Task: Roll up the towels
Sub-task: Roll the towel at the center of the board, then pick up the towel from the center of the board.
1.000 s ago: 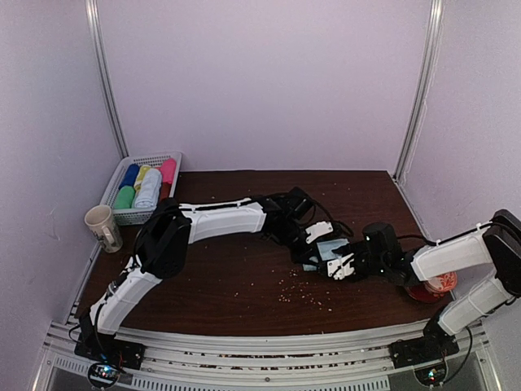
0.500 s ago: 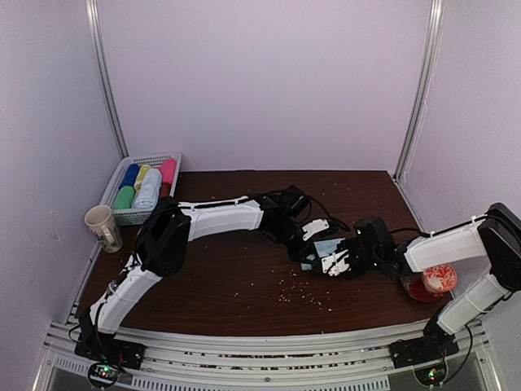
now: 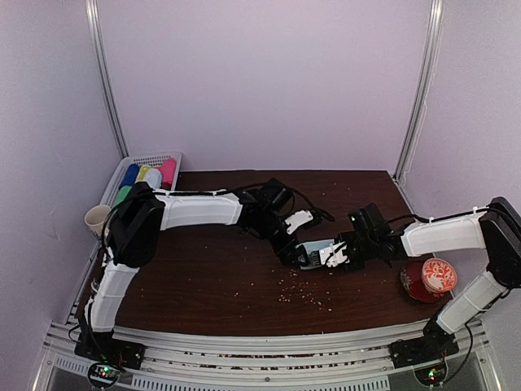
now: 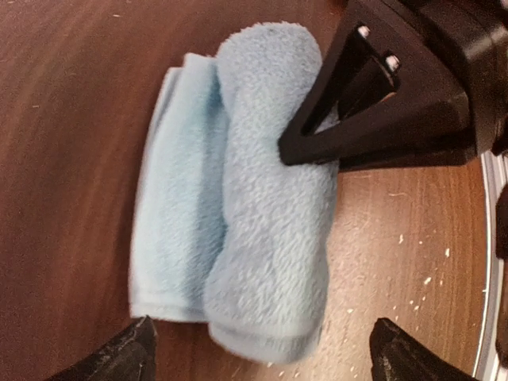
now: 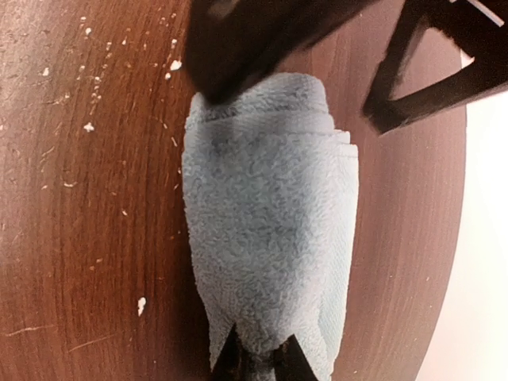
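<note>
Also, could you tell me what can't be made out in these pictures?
- Left wrist view: the right fingers cover part of the towel; the bottom edge cuts off the left fingers.
- Right wrist view: the left fingers are a dark blur at the top.
- Top view: the fingers hide most of the towel; the left arm covers part of the cup and basket.

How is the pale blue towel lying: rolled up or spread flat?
Nearly rolled: the towel forms a thick bundle, with a short flat flap lying beside it on the table.
</note>
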Controlling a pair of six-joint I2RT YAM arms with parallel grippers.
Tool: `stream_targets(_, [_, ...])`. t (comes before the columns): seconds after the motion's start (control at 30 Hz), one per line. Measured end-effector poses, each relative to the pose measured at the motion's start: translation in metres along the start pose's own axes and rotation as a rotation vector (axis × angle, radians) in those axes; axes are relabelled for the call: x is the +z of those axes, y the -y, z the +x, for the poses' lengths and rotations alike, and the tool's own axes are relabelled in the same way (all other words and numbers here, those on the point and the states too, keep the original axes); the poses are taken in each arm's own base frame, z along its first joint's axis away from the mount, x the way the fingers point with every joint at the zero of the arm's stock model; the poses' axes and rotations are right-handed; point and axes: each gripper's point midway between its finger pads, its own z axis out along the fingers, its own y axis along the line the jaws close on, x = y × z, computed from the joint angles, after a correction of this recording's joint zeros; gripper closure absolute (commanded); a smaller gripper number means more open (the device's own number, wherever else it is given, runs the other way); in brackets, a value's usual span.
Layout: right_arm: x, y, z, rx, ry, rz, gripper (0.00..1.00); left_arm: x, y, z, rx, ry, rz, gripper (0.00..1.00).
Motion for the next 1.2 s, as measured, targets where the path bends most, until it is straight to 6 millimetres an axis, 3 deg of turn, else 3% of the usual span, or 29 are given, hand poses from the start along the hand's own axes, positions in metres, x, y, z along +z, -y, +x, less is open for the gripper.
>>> stream_targets(0.17, [-0.002,0.006,0.003,-0.007,0.01,-0.09,0.98,-0.043,-0.027,-0.019,-0.053,0.104,-0.108,0.02])
stream_targets(0.3, [0.0,0.01,0.006,-0.05,0.01,-0.158,0.98,-0.056,-0.044,-0.037,-0.089,0.18,-0.121,0.02])
stream_targets(0.47, [0.001,0.005,0.006,-0.124,0.014,-0.225,0.98,-0.034,-0.054,-0.043,-0.153,0.214,-0.011,0.02])
stream_targets(0.67, [0.0,0.002,0.007,-0.188,0.024,-0.273,0.98,0.02,-0.048,-0.008,-0.253,0.165,0.178,0.02])
stream_targets(0.87, [0.0,0.001,0.006,-0.208,0.029,-0.299,0.97,0.016,-0.036,-0.019,-0.281,0.191,0.284,0.02])
stream_targets(1.2, [0.001,0.007,0.008,-0.188,0.026,-0.359,0.97,0.024,-0.011,-0.016,-0.291,0.17,0.397,0.02])
